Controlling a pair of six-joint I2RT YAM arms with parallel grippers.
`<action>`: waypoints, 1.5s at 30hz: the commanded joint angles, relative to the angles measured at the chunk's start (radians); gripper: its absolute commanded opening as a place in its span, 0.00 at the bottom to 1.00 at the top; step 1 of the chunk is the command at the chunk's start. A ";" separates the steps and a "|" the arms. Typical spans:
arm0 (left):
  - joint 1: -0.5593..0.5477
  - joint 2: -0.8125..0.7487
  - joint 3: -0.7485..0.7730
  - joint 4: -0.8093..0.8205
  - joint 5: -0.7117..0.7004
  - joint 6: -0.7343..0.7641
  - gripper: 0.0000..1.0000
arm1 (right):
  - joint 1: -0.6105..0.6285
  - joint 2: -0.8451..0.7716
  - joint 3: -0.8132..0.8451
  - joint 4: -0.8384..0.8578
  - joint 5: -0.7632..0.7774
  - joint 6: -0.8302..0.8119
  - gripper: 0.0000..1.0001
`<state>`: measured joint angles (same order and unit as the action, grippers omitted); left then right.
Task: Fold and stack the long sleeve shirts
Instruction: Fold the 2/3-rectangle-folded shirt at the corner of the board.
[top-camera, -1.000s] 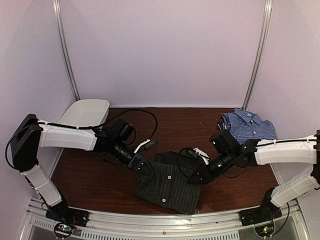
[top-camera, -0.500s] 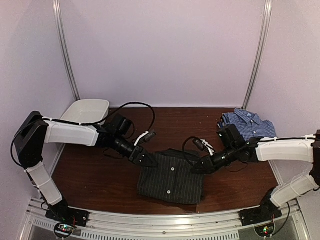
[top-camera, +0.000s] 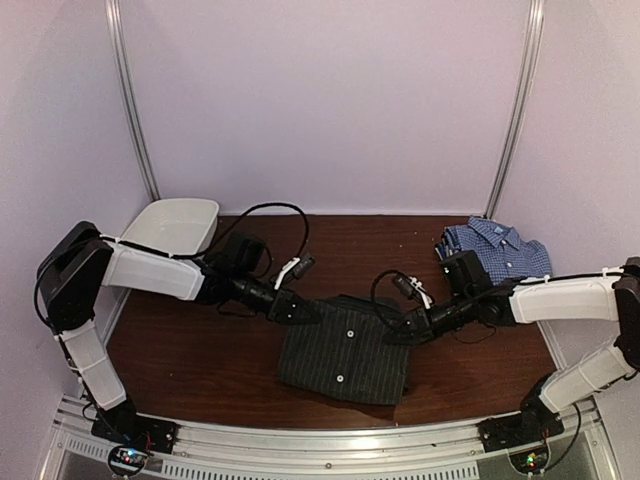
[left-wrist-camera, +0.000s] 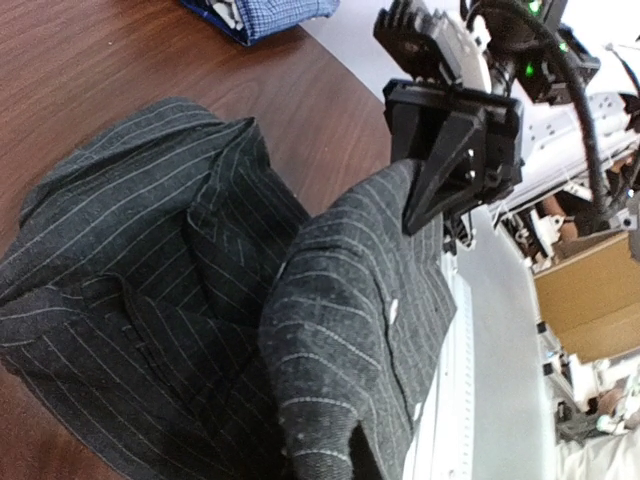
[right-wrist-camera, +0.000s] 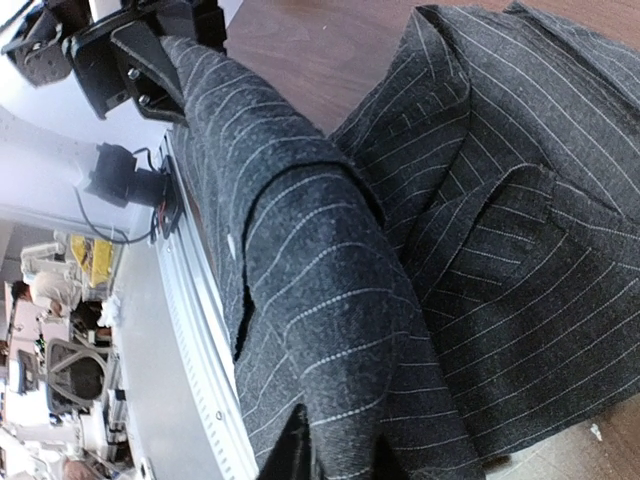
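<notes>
The black pinstriped shirt (top-camera: 343, 352) is partly held up off the table at the table's middle near the front, its front part hanging from my grippers. My left gripper (top-camera: 308, 313) is shut on its far left edge, and my right gripper (top-camera: 397, 330) is shut on its far right edge. In the left wrist view a raised fold of the black shirt (left-wrist-camera: 340, 330) runs from my hidden jaws toward the right gripper (left-wrist-camera: 455, 150). In the right wrist view the same fold (right-wrist-camera: 330, 300) covers my fingertips (right-wrist-camera: 298, 450). The blue-and-white check shirt (top-camera: 497, 250) lies folded at the far right; it also shows in the left wrist view (left-wrist-camera: 265, 15).
A white oval tub (top-camera: 180, 222) stands at the far left corner. Black cables (top-camera: 285, 215) trail over the brown table (top-camera: 190, 360) behind the left arm. A metal rail (top-camera: 320, 440) runs along the table's front edge.
Both grippers have moved away from the front edge, drawing the black shirt's held edge with them. The shirt has straightened a little and stayed about the same size.
</notes>
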<state>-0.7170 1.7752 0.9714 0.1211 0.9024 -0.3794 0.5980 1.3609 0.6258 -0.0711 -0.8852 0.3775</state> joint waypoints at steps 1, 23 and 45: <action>0.002 -0.021 -0.028 0.179 0.005 -0.082 0.00 | -0.009 -0.008 -0.024 0.069 0.015 0.021 0.24; 0.002 -0.047 -0.059 0.334 0.057 -0.287 0.00 | 0.046 -0.043 -0.143 0.265 0.144 -0.027 0.83; 0.001 -0.130 -0.123 0.248 0.032 -0.250 0.00 | 0.179 -0.102 -0.136 0.293 0.042 0.025 0.00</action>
<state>-0.7170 1.7123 0.8787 0.4156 0.9367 -0.6754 0.7437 1.3079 0.4973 0.1684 -0.7750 0.3298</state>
